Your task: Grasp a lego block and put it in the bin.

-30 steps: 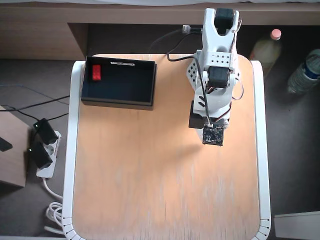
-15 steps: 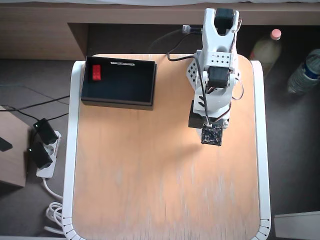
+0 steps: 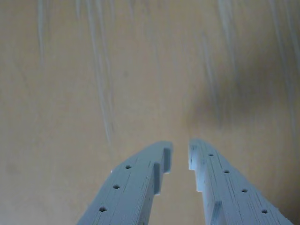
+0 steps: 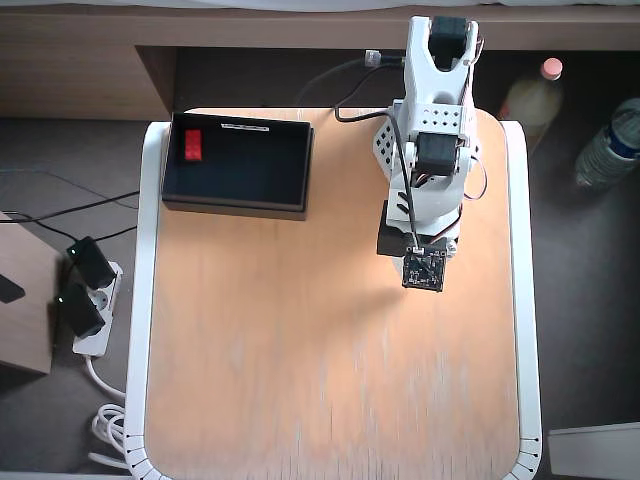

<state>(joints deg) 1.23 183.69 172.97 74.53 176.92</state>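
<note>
Two pale blue-grey fingers point(image 3: 140, 187) fill the bottom of the wrist view, rising from the lower edge and converging toward their tips. The gripper point(image 3: 180, 154) stands almost closed, only a narrow slit left between the tips, and nothing sits in that slit. Beyond them lies bare light wooden tabletop point(image 3: 93, 93) with faint pale streaks and a soft dark shadow to the right of the tips.

From the overhead view, the white arm point(image 4: 432, 130) stands at the far right part of the table point(image 4: 300, 380), folded over its own base, with the small wrist camera board point(image 4: 424, 270) facing up at its near end. The fingers themselves are hidden under the arm here.

The bin point(image 4: 240, 200), a shallow black box, rests at the far left corner of the table, its long sides running left to right in this view, a thin white label strip on its far edge. The lego block point(image 4: 192, 146) lies inside the bin, in its far left corner, close to the left wall. Its long axis runs front to back in the overhead view, across the bin's length. It is well apart from the arm.
</note>
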